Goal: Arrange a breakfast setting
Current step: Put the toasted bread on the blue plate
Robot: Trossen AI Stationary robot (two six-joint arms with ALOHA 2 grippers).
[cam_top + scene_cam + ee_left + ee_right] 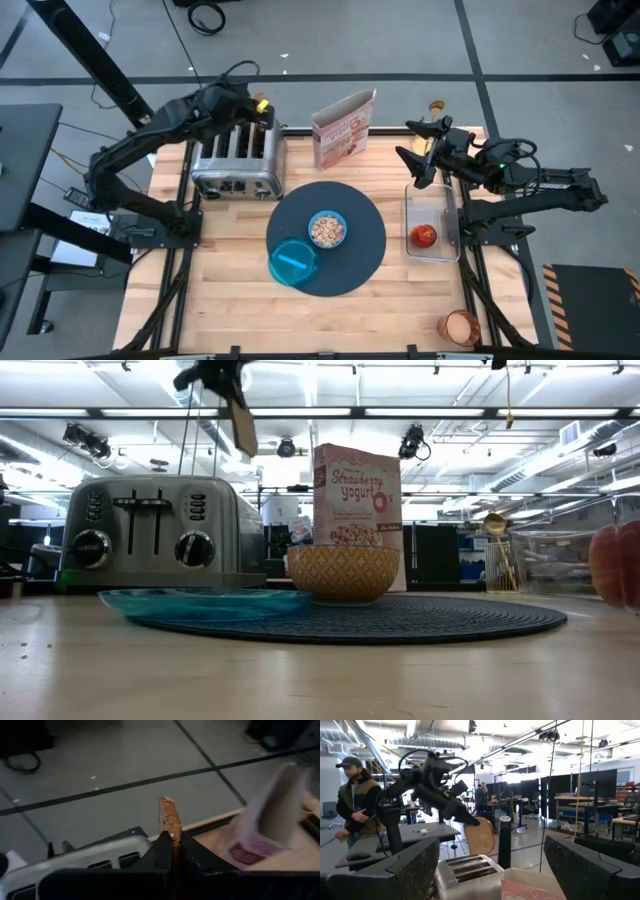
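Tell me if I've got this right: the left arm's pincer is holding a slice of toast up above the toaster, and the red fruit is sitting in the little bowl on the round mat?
Not quite. The red fruit lies in a clear container right of the round mat, as the high view shows; the bowl holds cereal. The rest is right: the left pincer holds the toast slice above the toaster.

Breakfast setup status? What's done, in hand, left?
Done: bowl and plate on the mat. In hand: left gripper shut on the toast, held above the toaster. Left: toast onto the plate, fruit in its clear tray, cup at the table edge, spoon.
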